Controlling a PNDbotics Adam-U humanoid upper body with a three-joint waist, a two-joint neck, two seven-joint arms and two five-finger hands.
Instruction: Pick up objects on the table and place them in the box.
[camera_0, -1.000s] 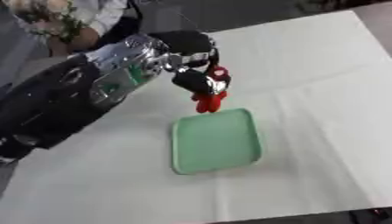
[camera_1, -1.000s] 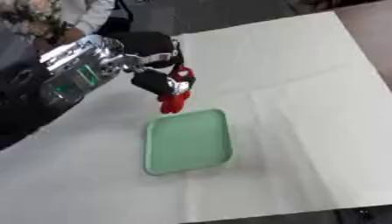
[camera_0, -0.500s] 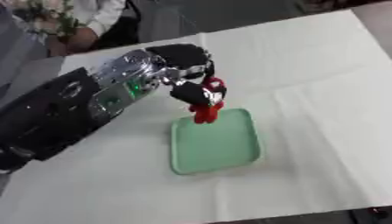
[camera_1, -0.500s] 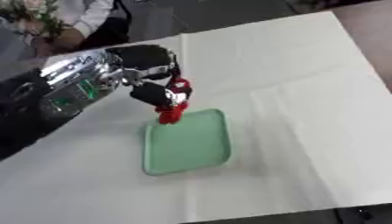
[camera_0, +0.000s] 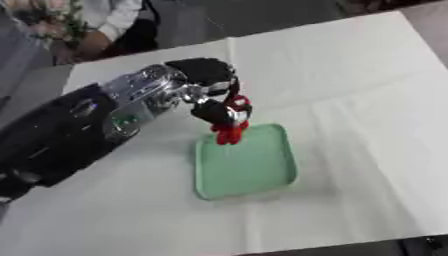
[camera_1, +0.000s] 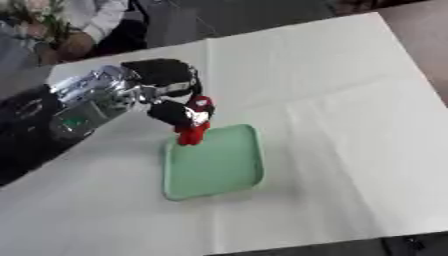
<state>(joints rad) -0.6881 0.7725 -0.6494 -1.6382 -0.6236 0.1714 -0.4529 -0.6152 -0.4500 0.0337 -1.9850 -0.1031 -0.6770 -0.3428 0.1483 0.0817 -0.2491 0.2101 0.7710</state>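
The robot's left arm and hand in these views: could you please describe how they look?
The left arm is bulky and mostly glossy black, with a silver metallic section near the wrist and a small green marking on its side. The left hand is black. No cables or sleeves are visible.

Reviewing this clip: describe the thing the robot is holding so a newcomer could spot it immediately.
Start at the white table and find the pale green tray near its middle. Over the tray's far left corner the left hand is curled round a small red object, the only red thing in view, hanging down from the black fingers.
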